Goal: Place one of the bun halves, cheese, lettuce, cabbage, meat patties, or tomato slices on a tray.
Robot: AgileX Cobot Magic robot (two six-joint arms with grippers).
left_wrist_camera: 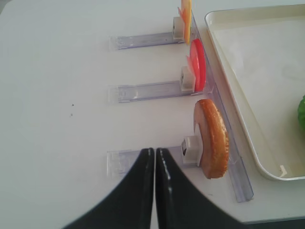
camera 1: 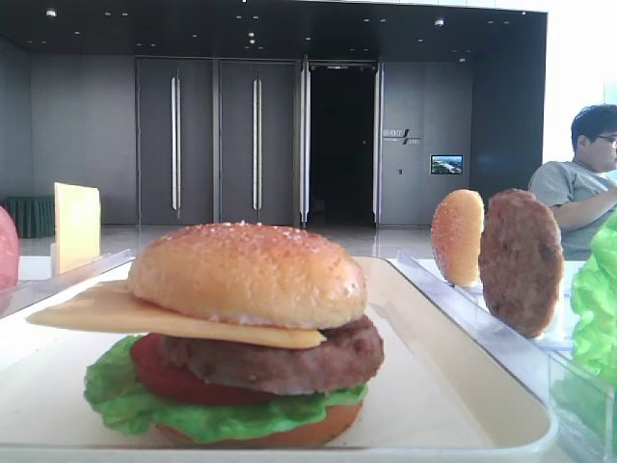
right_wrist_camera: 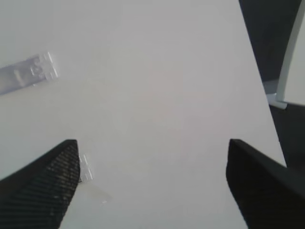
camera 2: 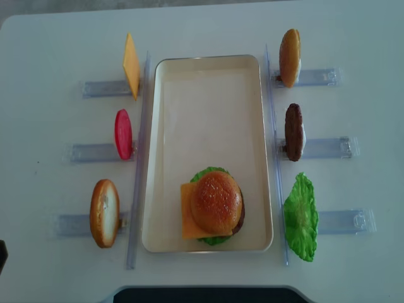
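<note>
Daylight blows out the upper right of the low front view to plain white, while the hall behind stays dark, dotted with small ceiling lights. The top bun there is sharp and evenly lit; the lettuce at the right edge of the frame is soft and overbright. In the overhead view the light is flat and even, the desk pale grey-white, shadows faint, the tray mildly glossy. The right wrist view is nearly washed out, with blurred dark gripper fingers in the lower corners. In the left wrist view the gripper is dark.
</note>
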